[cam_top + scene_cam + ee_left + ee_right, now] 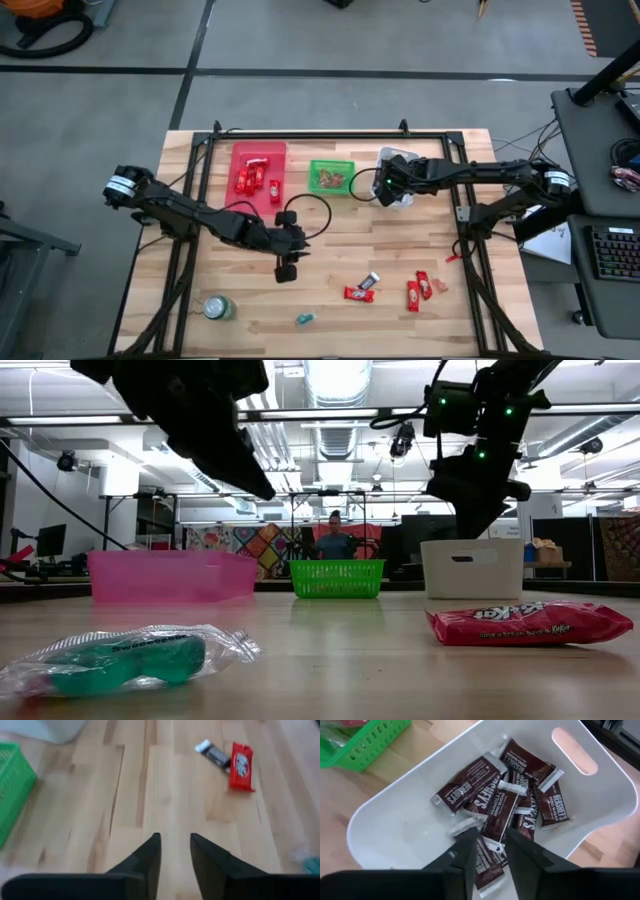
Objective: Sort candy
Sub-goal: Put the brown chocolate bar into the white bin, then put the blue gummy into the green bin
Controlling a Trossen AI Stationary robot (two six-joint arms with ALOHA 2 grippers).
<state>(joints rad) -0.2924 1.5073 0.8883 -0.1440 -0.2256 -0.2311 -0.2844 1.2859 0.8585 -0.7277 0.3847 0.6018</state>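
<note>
Brown HERSHEY'S bars in white bin; right tool narrow, empty.

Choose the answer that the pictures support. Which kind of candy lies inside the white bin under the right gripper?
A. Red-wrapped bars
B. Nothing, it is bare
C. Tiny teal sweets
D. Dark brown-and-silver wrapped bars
D: the right wrist view looks down into the white bin, where dark brown-and-silver wrapped bars lie in a pile, with the right gripper just above them; no red or teal wrappers show inside it.
</note>
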